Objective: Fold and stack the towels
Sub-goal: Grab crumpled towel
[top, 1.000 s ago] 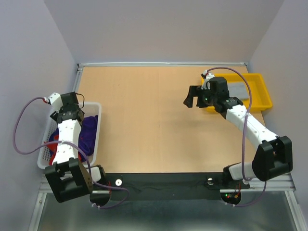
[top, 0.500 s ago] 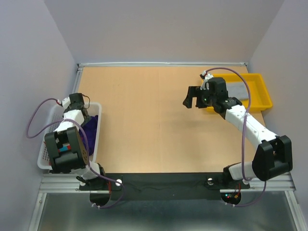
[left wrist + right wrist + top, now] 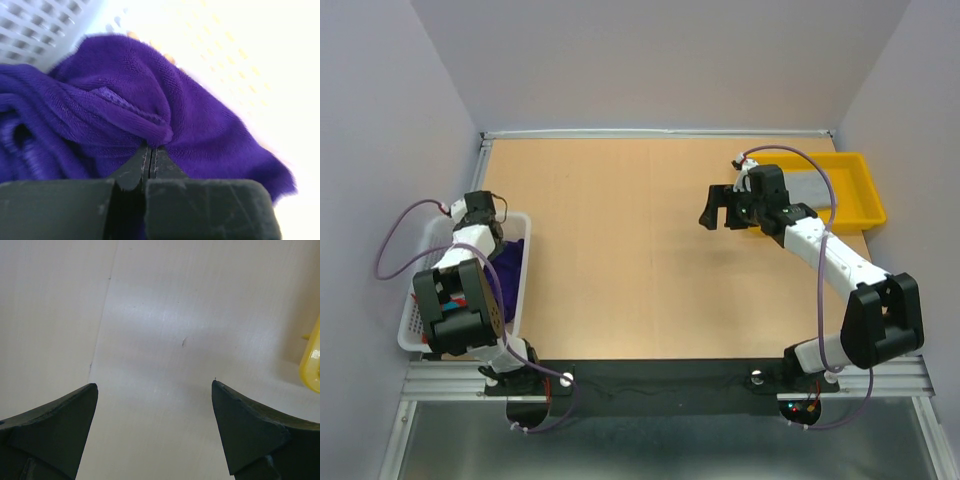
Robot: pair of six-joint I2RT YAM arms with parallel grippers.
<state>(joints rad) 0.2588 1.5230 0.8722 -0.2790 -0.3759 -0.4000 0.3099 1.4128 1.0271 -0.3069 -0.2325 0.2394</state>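
Observation:
A deep purple towel [image 3: 125,90] lies bunched in the white mesh basket [image 3: 523,282] at the table's left edge, and a patch of this towel [image 3: 510,262] shows beside my left arm in the top view. My left gripper [image 3: 150,149] reaches down into the basket, shut on a raised fold of that purple towel. A grey towel [image 3: 810,187] lies flat in the yellow tray [image 3: 868,196] at the back right. My right gripper [image 3: 718,217] hovers over bare table just left of the tray, and the right gripper [image 3: 154,384] stands wide open with nothing between its fingers.
The basket's white mesh wall [image 3: 35,30] rises close behind the purple towel. A corner of the yellow tray [image 3: 311,370] shows at the right edge of the right wrist view. Light wooden tabletop [image 3: 620,250] spreads between basket and tray.
My left arm has swung down into the basket, and its jaws have closed on the purple towel's fold. The right arm has shifted only slightly and stays open.

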